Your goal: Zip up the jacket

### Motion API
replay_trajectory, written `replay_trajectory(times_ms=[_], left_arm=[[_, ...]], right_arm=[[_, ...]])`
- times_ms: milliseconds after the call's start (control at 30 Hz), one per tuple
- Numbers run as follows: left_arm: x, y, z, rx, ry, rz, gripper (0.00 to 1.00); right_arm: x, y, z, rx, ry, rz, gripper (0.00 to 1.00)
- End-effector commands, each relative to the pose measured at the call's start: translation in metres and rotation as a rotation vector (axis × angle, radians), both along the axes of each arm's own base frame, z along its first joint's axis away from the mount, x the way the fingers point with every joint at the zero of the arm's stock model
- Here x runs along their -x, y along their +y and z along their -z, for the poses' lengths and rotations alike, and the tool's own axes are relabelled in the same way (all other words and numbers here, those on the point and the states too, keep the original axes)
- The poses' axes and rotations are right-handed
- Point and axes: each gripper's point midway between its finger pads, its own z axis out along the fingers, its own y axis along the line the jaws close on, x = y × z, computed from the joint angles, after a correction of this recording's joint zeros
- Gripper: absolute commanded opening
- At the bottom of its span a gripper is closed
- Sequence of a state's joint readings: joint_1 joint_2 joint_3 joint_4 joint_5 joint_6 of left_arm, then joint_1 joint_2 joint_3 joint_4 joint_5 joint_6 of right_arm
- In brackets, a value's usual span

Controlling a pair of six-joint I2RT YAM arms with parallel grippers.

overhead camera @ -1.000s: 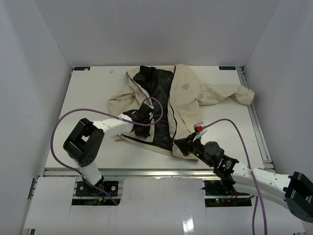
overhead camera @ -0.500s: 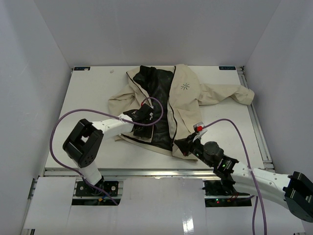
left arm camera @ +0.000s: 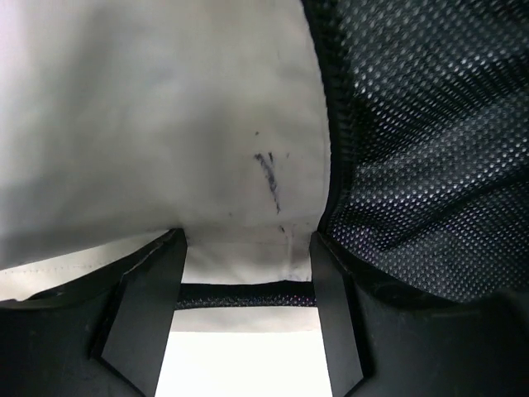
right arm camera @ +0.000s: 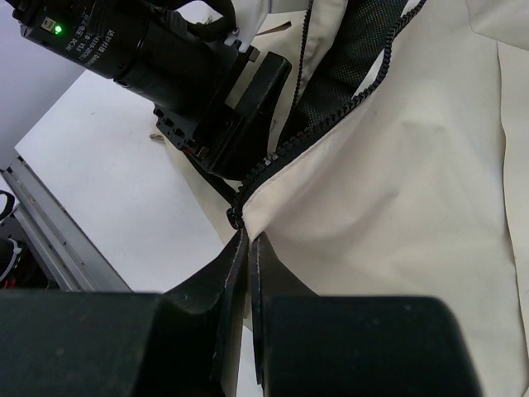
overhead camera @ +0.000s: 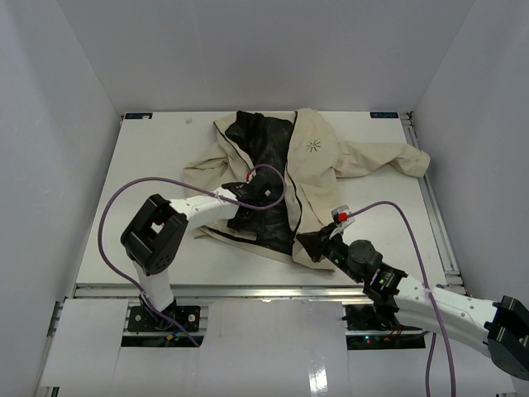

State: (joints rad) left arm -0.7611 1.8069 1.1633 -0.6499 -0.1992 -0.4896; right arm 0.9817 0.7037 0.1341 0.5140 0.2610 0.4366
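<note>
Jacket (overhead camera: 314, 165) lies open at the table's (overhead camera: 149, 165) twelve o'clock, zipper (right arm camera: 331, 124) fully undone. At its five o'clock hem the right end effector (right arm camera: 248, 248) pinches the zipper's foot. At seven o'clock the left end effector (left arm camera: 248, 281) hangs spread over the hem. Joining and zipping both remain.

Each arm is made of white links and black joint blocks: the left arm (overhead camera: 198, 208) and the right arm (overhead camera: 450, 308). A purple left cable (overhead camera: 102, 231) and a purple right cable (overhead camera: 380, 203) run along them. A small red part (overhead camera: 338, 216) sits near the right wrist. The left end effector (left arm camera: 244, 306) and right end effector (right arm camera: 248, 236) have flat, black, tapered fingers.
</note>
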Motion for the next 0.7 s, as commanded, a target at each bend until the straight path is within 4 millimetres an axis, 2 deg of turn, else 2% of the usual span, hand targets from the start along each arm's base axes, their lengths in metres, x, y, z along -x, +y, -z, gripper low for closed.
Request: replay_trajectory(times_ms=[0, 67, 133, 167, 233, 300, 333, 367, 433, 500, 667], left_arm=[[0.01, 0.009, 0.017, -0.033, 0.036, -0.027, 0.67], [0.01, 0.006, 0.021, -0.022, 0.041, -0.017, 0.58], [0.011, 0.006, 0.025, -0.022, 0.049, -0.015, 0.33], [0.011, 0.006, 0.026, -0.023, 0.05, -0.015, 0.33], [0.012, 0.009, 0.031, -0.038, 0.051, -0.018, 0.14], [0.011, 0.012, 0.03, -0.047, 0.041, -0.022, 0.05], [0.01, 0.012, 0.028, -0.048, 0.035, -0.022, 0.03], [0.01, 0.012, 0.025, -0.045, 0.028, -0.024, 0.02], [0.007, 0.011, 0.019, -0.033, 0.016, -0.027, 0.16], [0.005, 0.008, 0.012, -0.015, 0.001, -0.022, 0.34], [0.003, 0.003, 0.001, 0.014, -0.016, -0.007, 0.37]], right_arm=[[-0.005, -0.005, -0.003, -0.005, -0.024, 0.032, 0.08], [-0.005, -0.005, -0.003, -0.002, -0.021, 0.029, 0.08], [-0.005, -0.004, -0.003, -0.003, -0.019, 0.026, 0.08], [-0.005, -0.004, -0.003, -0.002, -0.018, 0.026, 0.08], [-0.005, -0.004, -0.004, -0.002, -0.02, 0.029, 0.08], [-0.006, -0.004, -0.004, 0.001, -0.022, 0.033, 0.08], [-0.006, -0.004, -0.004, 0.002, -0.022, 0.031, 0.08], [-0.006, -0.003, -0.005, 0.002, -0.022, 0.029, 0.08], [-0.007, -0.002, -0.005, 0.006, -0.019, 0.03, 0.08], [-0.008, 0.0, -0.003, 0.015, -0.014, 0.027, 0.08], [-0.008, 0.001, -0.001, 0.027, -0.007, 0.024, 0.08]])
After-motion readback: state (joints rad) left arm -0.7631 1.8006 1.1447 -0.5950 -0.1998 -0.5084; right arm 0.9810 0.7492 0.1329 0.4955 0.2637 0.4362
